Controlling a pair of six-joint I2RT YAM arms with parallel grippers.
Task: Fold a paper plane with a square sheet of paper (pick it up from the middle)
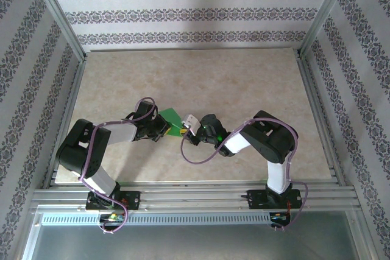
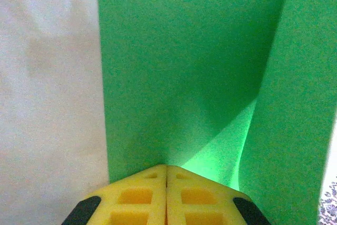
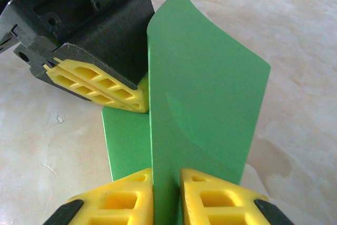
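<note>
So the green paper [image 3: 210, 88] sits mid-desk [image 1: 244, 83], looking lifted a bit and worked on from both sides. The right tool [image 3: 167, 193] has its pads parted around a flap that stands on edge. The left tool [image 2: 167, 196] is pressed down on the paper near the fold, with the sheet lying under its shut tips. My guess: one side anchors the sheet while the other bends a flap over, since thin paper flops if gripped at one end. Not a plane yet, just partly folded.
</note>
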